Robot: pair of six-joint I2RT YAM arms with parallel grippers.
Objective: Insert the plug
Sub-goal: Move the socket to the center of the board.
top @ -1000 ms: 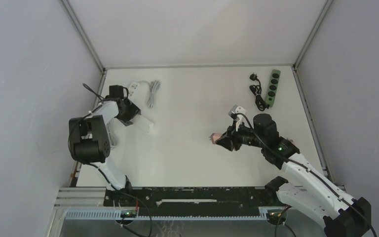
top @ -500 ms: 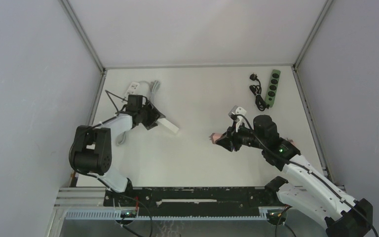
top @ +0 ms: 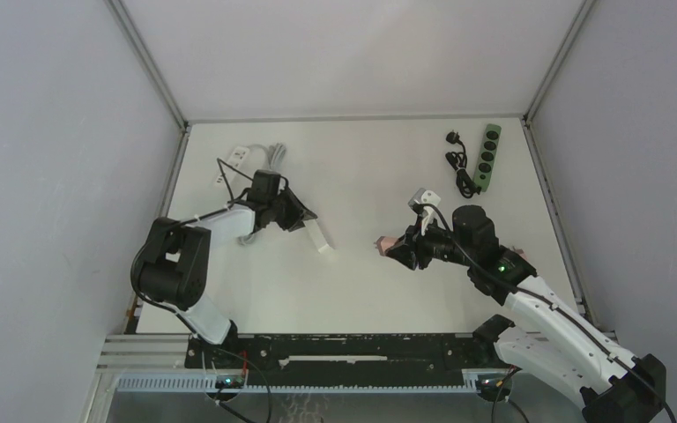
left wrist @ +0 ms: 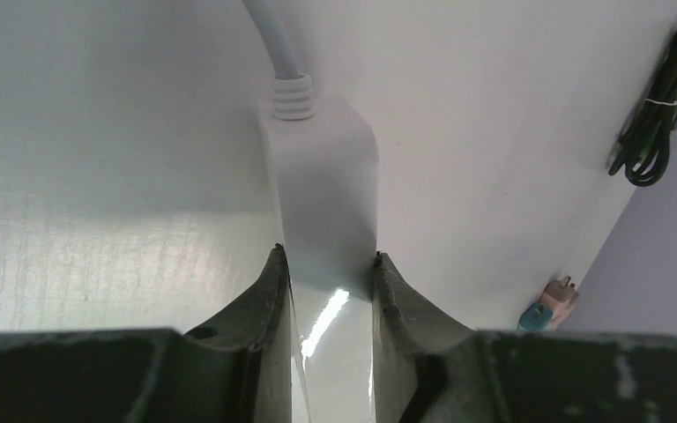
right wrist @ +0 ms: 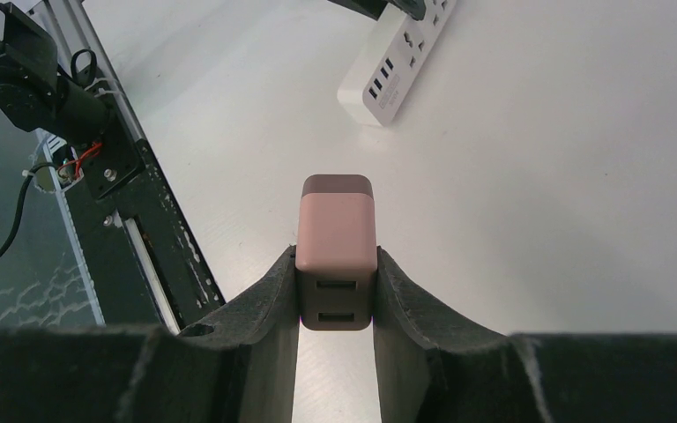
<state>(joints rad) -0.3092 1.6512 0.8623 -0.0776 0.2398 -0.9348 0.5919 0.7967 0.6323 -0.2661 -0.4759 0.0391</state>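
Observation:
A white power strip (left wrist: 322, 176) with its cord leading away lies between the fingers of my left gripper (left wrist: 328, 260), which is shut on its sides. From above, the strip (top: 320, 238) points from the left gripper (top: 302, 218) toward the table's middle. My right gripper (right wrist: 337, 291) is shut on a pink plug (right wrist: 337, 233) with two slots on its rear face. In the top view the plug (top: 386, 244) sticks out to the left of the right gripper (top: 403, 249), a short gap right of the strip. The strip's sockets (right wrist: 397, 66) show in the right wrist view.
A green power strip (top: 491, 157) with a black cable (top: 458, 167) lies at the back right. A small white camera (top: 423, 199) sits on the right wrist. A coiled white cable (top: 271, 163) lies at the back left. The black front rail (right wrist: 132, 220) runs along the near edge.
The left arm has swung to the right and the white power strip has moved with it toward the middle of the table. The right arm and pink plug have stayed put.

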